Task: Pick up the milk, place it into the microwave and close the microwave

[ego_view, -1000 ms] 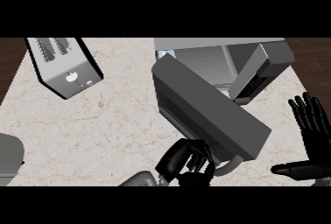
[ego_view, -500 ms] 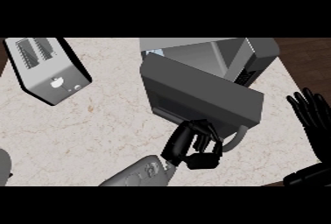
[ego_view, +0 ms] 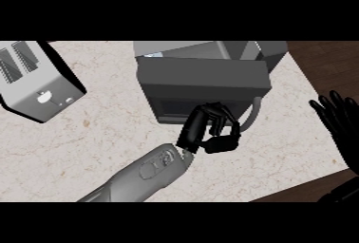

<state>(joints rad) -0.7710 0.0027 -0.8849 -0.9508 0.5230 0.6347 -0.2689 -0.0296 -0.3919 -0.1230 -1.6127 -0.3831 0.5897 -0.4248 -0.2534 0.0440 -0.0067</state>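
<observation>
From my station I take the microwave (ego_view: 203,85) as my landmark: a grey boxy unit with flat metal-looking faces, sitting at the far middle of the pale, stone-speckled desk (ego_view: 91,137). Its door (ego_view: 203,92) is a broad dark grey slab with a darker window panel low on it, and it stands partly open across the front of the cabinet so that I can see only part of the cavity, through the gap above it. Behind the door the lighter grey top and side of the cabinet show, partly cut off by the upper edge of the view. Only a small pale bit of the milk shows inside the microwave, at the left, since the door hides much of the interior. A thin curved grey handle (ego_view: 256,111) stands off the door's right edge. My left hand (ego_view: 210,128) is just in front of the door's lower edge, its black fingers curled tightly inward with nothing visible inside them, touching or almost touching the door beside the handle; the smooth grey forearm (ego_view: 144,175) runs back toward the near edge. My right hand (ego_view: 344,128) is off to the right of the microwave at the view's border, fingers straight and spread, partly cut off. To the left of the microwave sits a silver toaster (ego_view: 35,78) with dark slots, tilted in the view and clipped at the left edge
</observation>
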